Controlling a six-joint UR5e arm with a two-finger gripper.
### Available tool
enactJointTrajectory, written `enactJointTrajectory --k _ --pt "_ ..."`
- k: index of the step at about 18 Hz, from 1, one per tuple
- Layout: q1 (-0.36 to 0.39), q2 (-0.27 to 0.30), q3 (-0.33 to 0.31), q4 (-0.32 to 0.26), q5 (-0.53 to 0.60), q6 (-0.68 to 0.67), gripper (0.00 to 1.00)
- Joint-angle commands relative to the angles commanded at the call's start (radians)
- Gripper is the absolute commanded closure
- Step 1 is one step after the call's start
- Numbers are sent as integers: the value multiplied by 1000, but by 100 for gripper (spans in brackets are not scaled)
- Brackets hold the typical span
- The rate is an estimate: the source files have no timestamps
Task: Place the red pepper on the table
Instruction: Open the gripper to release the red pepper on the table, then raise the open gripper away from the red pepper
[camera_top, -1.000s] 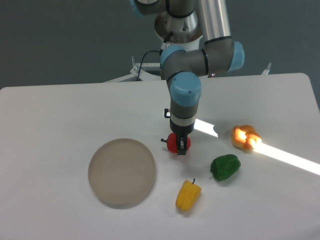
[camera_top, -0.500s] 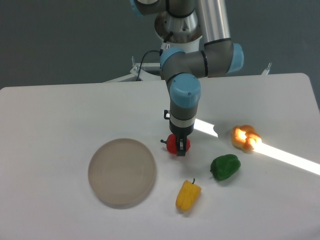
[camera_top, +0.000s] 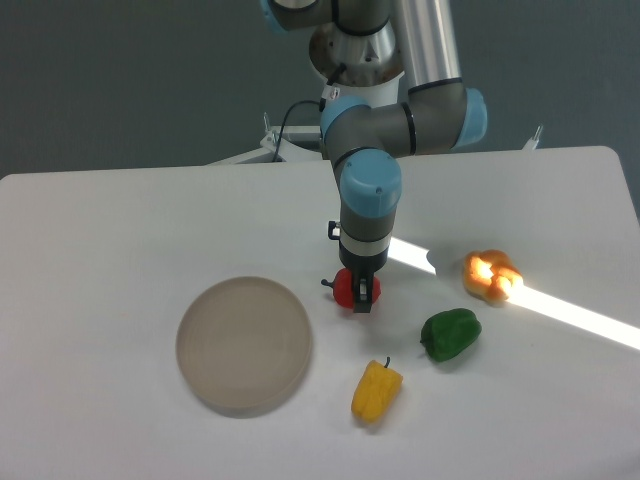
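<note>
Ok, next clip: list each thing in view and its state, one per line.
Tool: pointing down, shut on the red pepper.
Red pepper: between the fingers, low by the table; contact with it unclear.
Plate: flat on the table, nothing on it.
Yellow pepper: lying on the table.
Green pepper: lying on the table.
Orange pepper: on the table, in a bright light streak.
Table: white.

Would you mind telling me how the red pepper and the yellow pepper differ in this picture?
The red pepper is round and sits between the fingers of the gripper; the yellow pepper is longer, lies free on the table and nothing touches it. The red pepper looks smaller than the yellow pepper. The red pepper is right of the plate, farther from the camera; the yellow pepper is nearer. Both are glossy with dark stems.
</note>
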Motion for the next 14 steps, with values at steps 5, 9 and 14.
enactJointTrajectory --k 5,9,14 --pt "0 3 5 0 0 0 8" --pt "2 11 17 -2 0 2 0" --pt "3 21 73 -18 3 -6 0"
